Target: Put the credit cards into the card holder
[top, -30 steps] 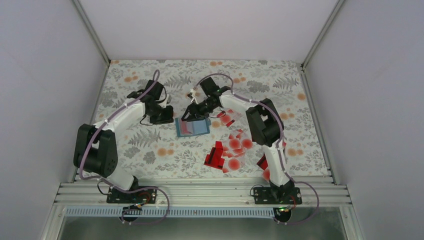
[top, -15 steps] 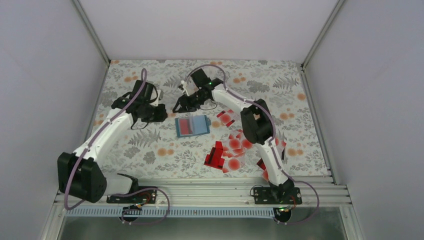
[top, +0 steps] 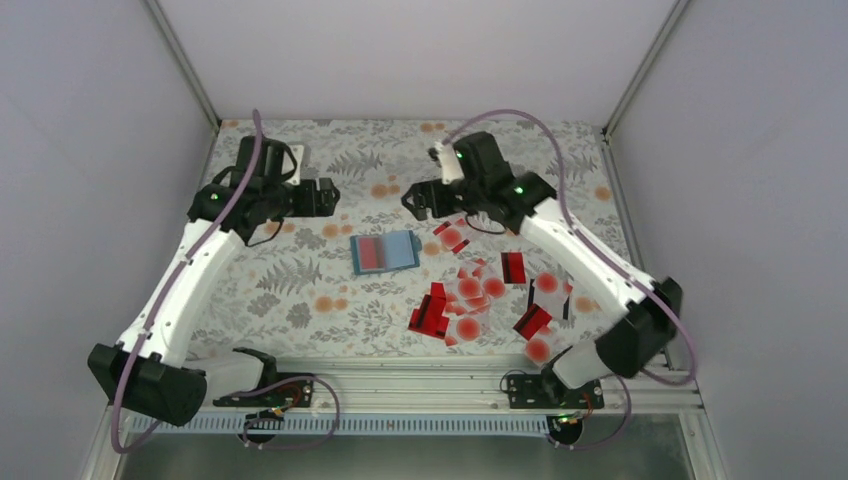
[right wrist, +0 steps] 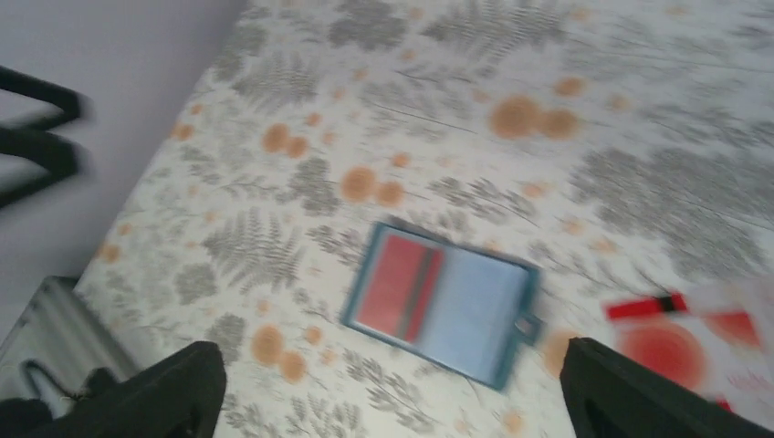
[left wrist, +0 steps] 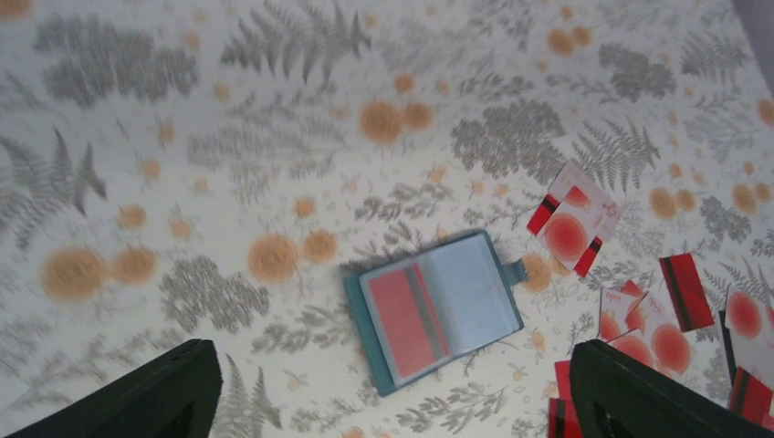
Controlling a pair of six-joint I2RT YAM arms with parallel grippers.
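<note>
The teal card holder lies open on the tablecloth, with one red credit card in its left pocket and its right pocket pale blue. Several loose credit cards, red ones and pale ones with a red dot, are scattered to its right and front right. My left gripper hangs open and empty above the cloth, behind and left of the holder. My right gripper hangs open and empty behind and right of it. Both wrist views look down on the holder between wide-spread fingers.
A pale card with a red dot lies just right of the holder's snap tab, and a red card lies further right. The grey enclosure walls close in the table on three sides. A metal rail runs along the near edge.
Both grippers have lifted away from the holder and opened wide. The left arm's elbow has swung out to the front left. The right arm's elbow has swung right, uncovering more loose cards.
</note>
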